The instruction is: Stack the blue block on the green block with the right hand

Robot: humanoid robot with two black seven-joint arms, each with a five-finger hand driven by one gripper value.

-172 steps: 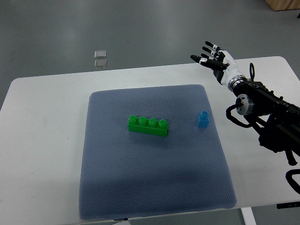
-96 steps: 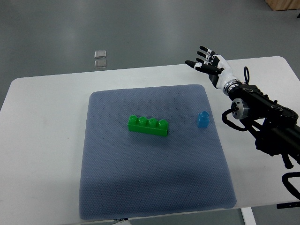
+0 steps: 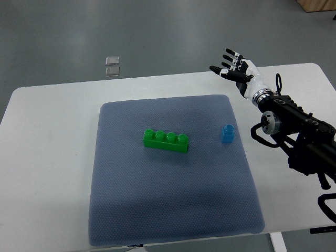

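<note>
The right arm (image 3: pixel 294 128) comes in from the right edge and runs up and to the left over the table's (image 3: pixel 47 157) right side, its dark links and cables lying above the white top. At its end the right hand (image 3: pixel 239 73) is held near the table's far edge, above the far right corner of the mat (image 3: pixel 136 210). The hand is wide and holds nothing: its dark-tipped fingers (image 3: pixel 223 69) are spread apart and point to the left and slightly away, with the white palm and wrist behind them toward the arm.

The blue block (image 3: pixel 227 133) stands on the mat close to its right edge, about a third of the way down that edge. It is small and upright, with a single stud on top. The hand is well apart from it, farther back on the table, and touches nothing.

The green block (image 3: pixel 166 140) lies near the middle of the mat, long side running left to right and tilted a little so its right end sits nearer the front edge. It has four studs in a row on top, all bare. The blue block is to its right, apart from it, with bare mat between the two.

The mat is grey-blue and covers the middle of the table, reaching its front edge.
</note>
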